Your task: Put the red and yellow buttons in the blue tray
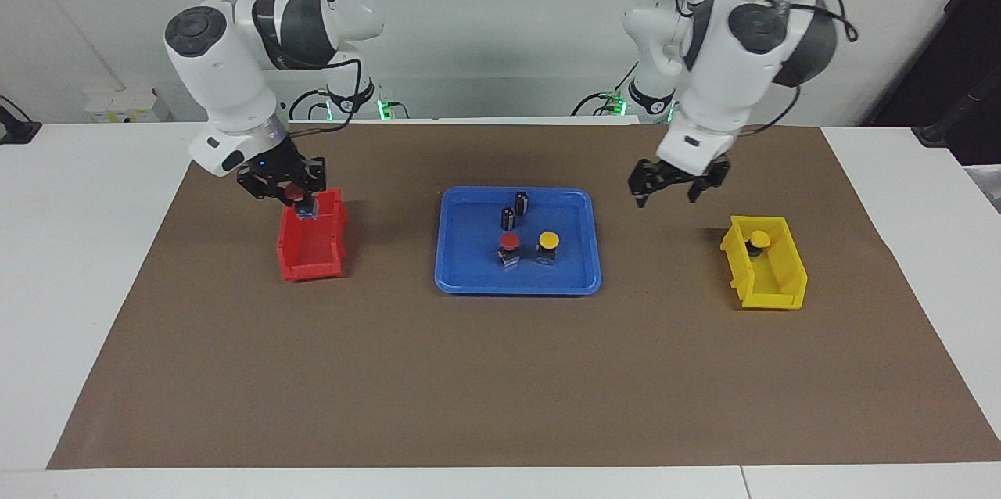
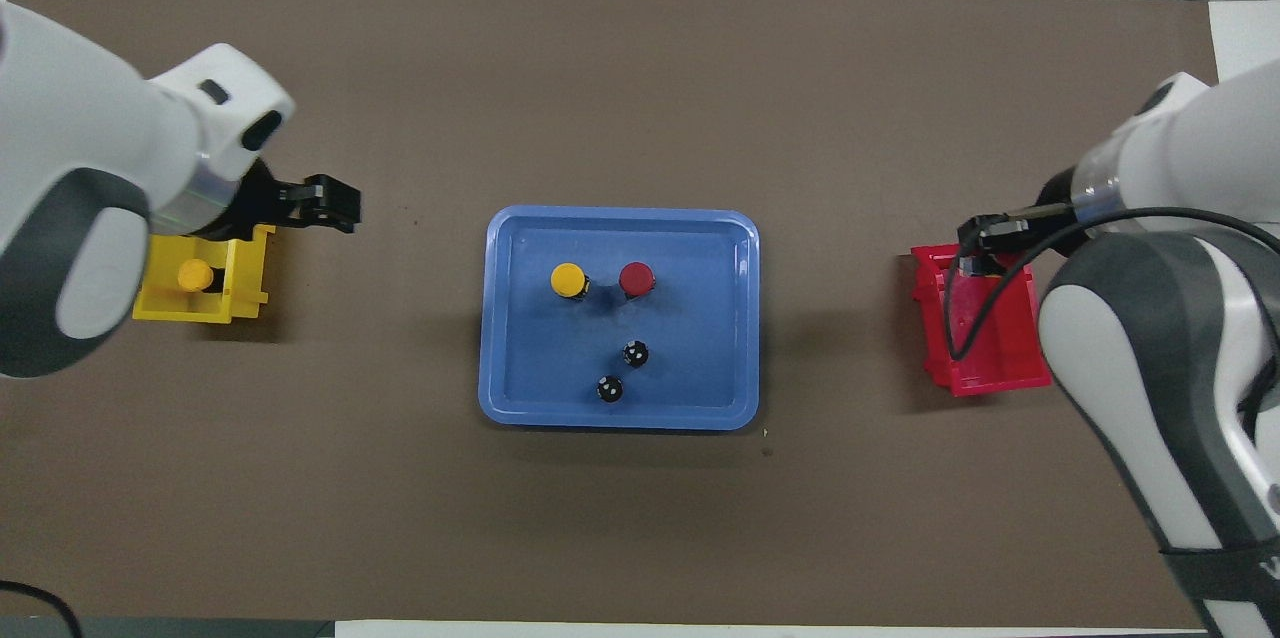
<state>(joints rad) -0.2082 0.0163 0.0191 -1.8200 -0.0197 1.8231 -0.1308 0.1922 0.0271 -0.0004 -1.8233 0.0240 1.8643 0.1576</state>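
Note:
The blue tray (image 1: 461, 280) lies mid-table and also shows in the overhead view (image 2: 620, 218). In it stand one red button (image 1: 509, 242) (image 2: 636, 277) and one yellow button (image 1: 549, 241) (image 2: 568, 279), side by side. My right gripper (image 1: 301, 203) (image 2: 985, 256) is over the red bin (image 1: 313, 256) (image 2: 985, 348), shut on a second red button (image 1: 294, 192). A second yellow button (image 1: 758, 239) (image 2: 195, 274) sits in the yellow bin (image 1: 770, 280) (image 2: 240, 303). My left gripper (image 1: 666, 198) (image 2: 345, 208) is open and empty, up over the mat between the tray and the yellow bin.
Two small dark capless cylinders (image 1: 522, 202) (image 1: 507, 217) stand in the tray, nearer to the robots than the buttons; they also show in the overhead view (image 2: 635, 353) (image 2: 609, 388). A brown mat (image 1: 500, 389) covers the white table.

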